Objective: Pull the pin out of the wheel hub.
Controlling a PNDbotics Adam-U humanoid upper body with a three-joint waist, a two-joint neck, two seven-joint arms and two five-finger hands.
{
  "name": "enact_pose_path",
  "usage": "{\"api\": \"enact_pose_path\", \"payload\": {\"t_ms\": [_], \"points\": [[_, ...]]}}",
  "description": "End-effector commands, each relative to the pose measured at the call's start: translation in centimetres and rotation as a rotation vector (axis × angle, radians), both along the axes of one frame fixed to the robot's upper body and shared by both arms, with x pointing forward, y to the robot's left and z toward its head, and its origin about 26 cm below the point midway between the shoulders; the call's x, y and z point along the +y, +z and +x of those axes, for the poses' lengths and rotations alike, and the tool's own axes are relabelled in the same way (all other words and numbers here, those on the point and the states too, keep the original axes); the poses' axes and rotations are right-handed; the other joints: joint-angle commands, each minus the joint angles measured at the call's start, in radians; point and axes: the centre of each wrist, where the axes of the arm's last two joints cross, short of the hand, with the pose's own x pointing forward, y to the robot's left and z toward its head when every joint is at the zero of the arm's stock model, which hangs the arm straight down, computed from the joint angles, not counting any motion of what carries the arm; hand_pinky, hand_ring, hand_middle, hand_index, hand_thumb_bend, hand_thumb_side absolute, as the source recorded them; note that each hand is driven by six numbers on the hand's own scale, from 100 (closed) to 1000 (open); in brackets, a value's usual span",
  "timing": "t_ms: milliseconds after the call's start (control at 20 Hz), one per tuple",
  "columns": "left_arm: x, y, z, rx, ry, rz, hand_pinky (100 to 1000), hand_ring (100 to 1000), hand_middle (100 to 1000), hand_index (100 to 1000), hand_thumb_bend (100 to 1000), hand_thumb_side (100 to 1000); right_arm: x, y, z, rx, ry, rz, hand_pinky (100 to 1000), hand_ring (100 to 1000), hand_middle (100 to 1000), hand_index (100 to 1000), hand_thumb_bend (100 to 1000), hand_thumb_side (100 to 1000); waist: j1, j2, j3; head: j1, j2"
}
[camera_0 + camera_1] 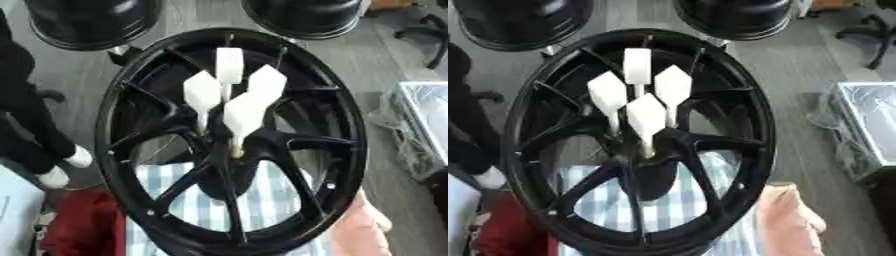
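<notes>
We count three black wheel hubs (229,145), one standing tilted over checked cloth (262,200). Four white pins (243,112) stick out of hub centre, clustered, heads fanned apart. Peach-coloured cloth lies at hub's lower right rim. Robot hands: we see none, state cannot tell.

Large black spoked wheel hub (229,142): bottom rim cut off by lower pic edge. White pins with cube-shaped heads (243,114): thin shafts go into hub centre, their ends hidden. Blue-white checked cloth (262,200) seen through the spokes and beyond the rim. Dark red fabric item (80,225), lower left, blurred, cannot tell what it is.
</notes>
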Motion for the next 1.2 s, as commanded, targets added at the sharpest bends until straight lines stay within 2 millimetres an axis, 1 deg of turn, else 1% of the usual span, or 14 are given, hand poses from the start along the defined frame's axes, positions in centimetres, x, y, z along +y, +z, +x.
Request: {"api": "enact_pose_path", "payload": {"t_ms": [50, 250, 350, 500, 600, 700, 950, 1050, 1200], "points": [[0.5, 1.4, -0.3, -0.034, 0.006, 0.042, 727, 782, 693, 739, 270, 590, 1.3, 1.1, 0.0, -0.035, 0.026, -0.097, 820, 798, 747, 808, 164, 378, 0.004, -0.009, -0.002, -0.009, -0.014], [0.4, 1.5, -0.4, -0.035, 0.003, 0.044, 727, 782, 693, 739, 269, 592, 4.7, 1.3, 0.8, -0.061, 0.096, -0.234, 839, 830, 777, 830, 223, 441, 0.007, 0.003, -0.003, -0.006, -0.020], [0.4, 1.6, -0.4, -0.037, 0.003, 0.043, 727, 783, 693, 739, 269, 592, 6.7, 1.1, 1.3, -0.074, 0.137, -0.315, 854, 852, 796, 845, 260, 510, 0.007, 0.007, -0.002, -0.005, -0.024], [0.4, 1.8, -0.4, -0.042, 0.002, 0.041, 727, 783, 693, 739, 269, 592, 9.1, 0.4, 2.1, -0.085, 0.180, -0.437, 867, 866, 805, 852, 299, 579, 0.005, 0.011, 0.000, -0.009, -0.029], [0.3, 1.8, -0.4, -0.044, 0.002, 0.040, 728, 783, 694, 739, 268, 593, 10.5, -0.1, 2.6, -0.091, 0.206, -0.515, 868, 864, 801, 851, 305, 580, 0.004, 0.012, 0.001, -0.014, -0.028], [0.3, 1.8, -0.4, -0.043, -0.001, 0.039, 728, 783, 693, 739, 268, 593, 11.2, -0.3, 3.1, -0.099, 0.224, -0.565, 869, 863, 800, 851, 310, 580, 0.004, 0.013, 0.001, -0.015, -0.028], [0.2, 1.8, -0.3, -0.042, -0.007, 0.038, 728, 783, 694, 738, 267, 594, 11.8, -0.6, 4.2, -0.131, 0.257, -0.604, 868, 861, 800, 855, 325, 560, 0.006, 0.013, 0.004, -0.016, -0.027], [0.2, 1.8, -0.3, -0.041, -0.008, 0.037, 728, 783, 694, 738, 267, 594, 11.9, -0.6, 4.5, -0.144, 0.271, -0.610, 869, 862, 804, 859, 343, 532, 0.007, 0.013, 0.005, -0.018, -0.026], [0.2, 1.7, -0.3, -0.039, -0.009, 0.036, 728, 783, 694, 738, 267, 595, 12.1, -0.7, 4.8, -0.159, 0.296, -0.615, 871, 863, 809, 866, 393, 458, 0.007, 0.012, 0.007, -0.019, -0.023]]}}
